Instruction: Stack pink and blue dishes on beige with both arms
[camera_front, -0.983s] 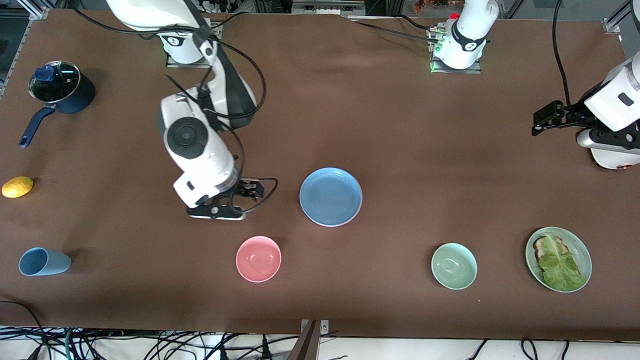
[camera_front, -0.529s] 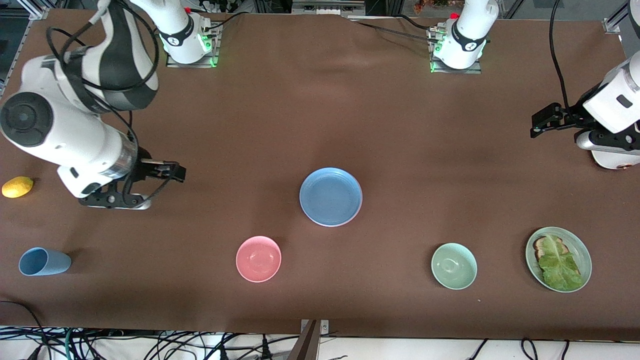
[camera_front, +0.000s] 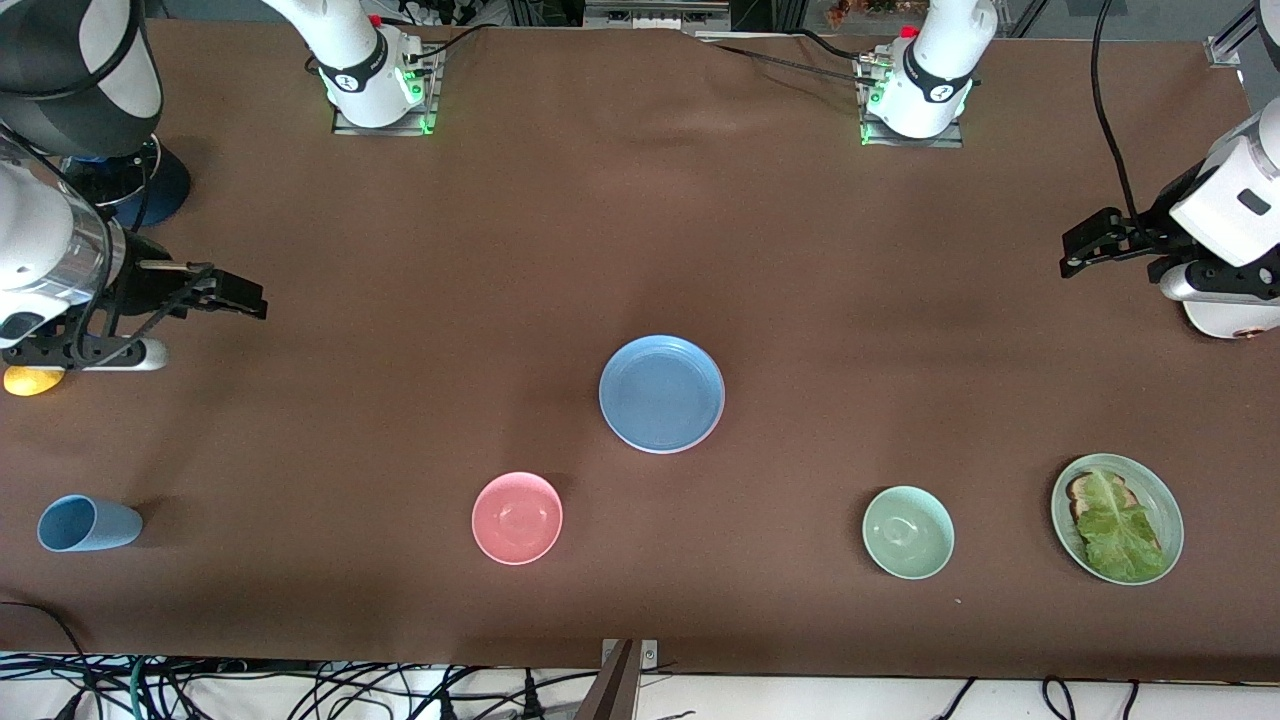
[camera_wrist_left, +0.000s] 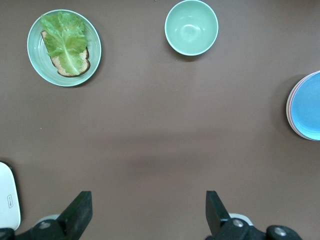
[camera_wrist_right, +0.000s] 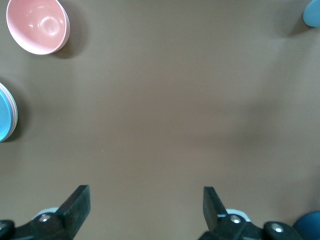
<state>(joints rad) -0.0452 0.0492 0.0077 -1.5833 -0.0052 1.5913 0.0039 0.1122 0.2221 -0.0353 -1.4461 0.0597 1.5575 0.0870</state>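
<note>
The blue plate (camera_front: 661, 393) lies flat at the middle of the table, on top of a stack. Under it, a thin pink rim of the pink plate (camera_wrist_left: 289, 105) shows in the left wrist view. The beige plate's rim shows under the pink one. My right gripper (camera_front: 250, 300) hangs open and empty over bare table at the right arm's end, well away from the stack. At the left arm's end my left gripper (camera_front: 1075, 255) also hangs open and empty over bare table. Both wrist views show wide-apart fingers with only cloth between them, and the blue plate (camera_wrist_right: 4, 117) at the picture's edge.
A pink bowl (camera_front: 517, 517), a green bowl (camera_front: 908, 532) and a green plate with toast and lettuce (camera_front: 1117, 518) sit nearer the front camera. A light blue cup (camera_front: 85, 524), a lemon (camera_front: 30, 381) and a dark blue pot (camera_front: 150, 190) are at the right arm's end.
My right arm has swung away from beside the blue plate to the right arm's end of the table, its gripper still open. The left arm has hardly moved.
</note>
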